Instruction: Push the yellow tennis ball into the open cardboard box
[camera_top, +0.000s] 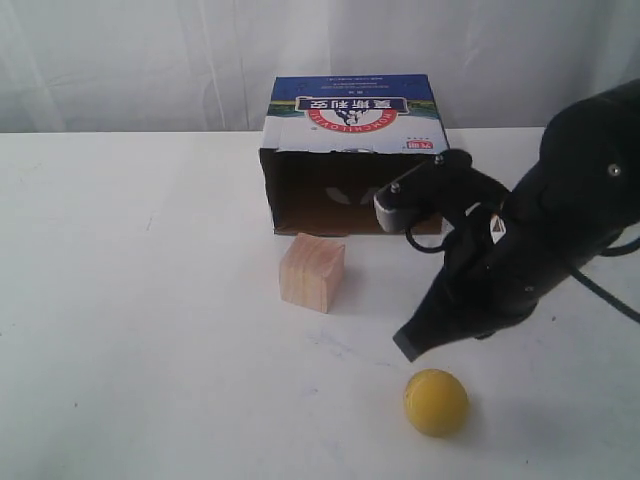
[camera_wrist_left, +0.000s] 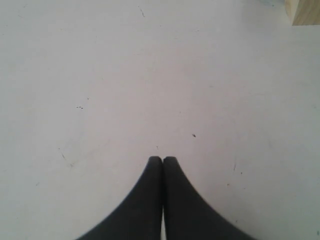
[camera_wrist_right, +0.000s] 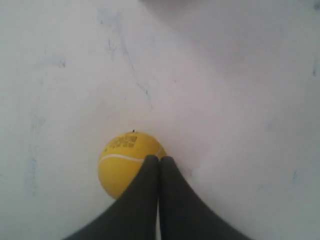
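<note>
The yellow tennis ball (camera_top: 436, 402) lies on the white table near the front edge, right of centre. My right gripper (camera_top: 408, 345) hangs just above and behind it, fingers pressed together, not holding anything. In the right wrist view the ball (camera_wrist_right: 120, 160) shows partly behind the shut right gripper (camera_wrist_right: 159, 159). The open cardboard box (camera_top: 350, 150) lies on its side at the back, its dark opening facing the front. My left gripper (camera_wrist_left: 163, 159) is shut over bare table and does not show in the exterior view.
A pale wooden cube (camera_top: 312, 271) stands in front of the box's opening, between ball and box; its corner (camera_wrist_left: 305, 11) shows in the left wrist view. White curtain behind the table (camera_top: 150, 300).
</note>
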